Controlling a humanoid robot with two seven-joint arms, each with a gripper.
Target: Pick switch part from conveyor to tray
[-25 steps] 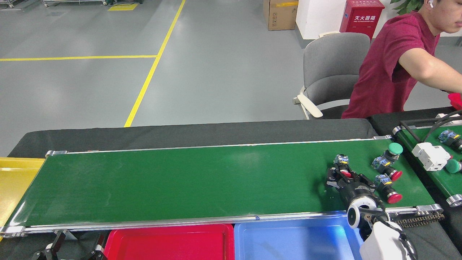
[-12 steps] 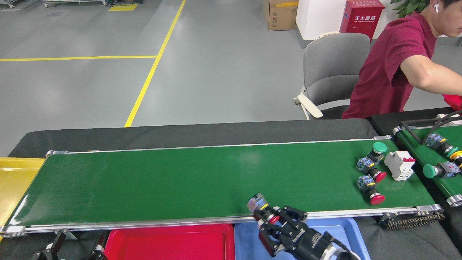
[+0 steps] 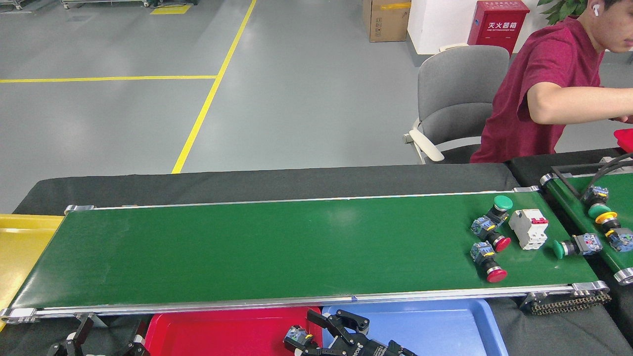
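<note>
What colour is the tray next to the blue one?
The tray beside the blue tray is bright red, shown best in the head view.

Wide dark-green conveyor belt [image 3: 277,247]: matt, faint sheen, brushed silver aluminium side rail [image 3: 198,305]. Red plastic tray [image 3: 222,333] and blue plastic tray [image 3: 435,329]: glossy, smooth. Black cloth table cover [image 3: 247,185]: matt. Grey chair [image 3: 457,94]: woven fabric.

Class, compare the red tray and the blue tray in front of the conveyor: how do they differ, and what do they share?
The red tray lies left of the blue tray. The right gripper releases a switch part over the red tray's right edge; nothing hangs over the rest of the blue tray. Colour differs: red against blue. Both are shallow, rimmed, and sit side by side below the conveyor.
</note>
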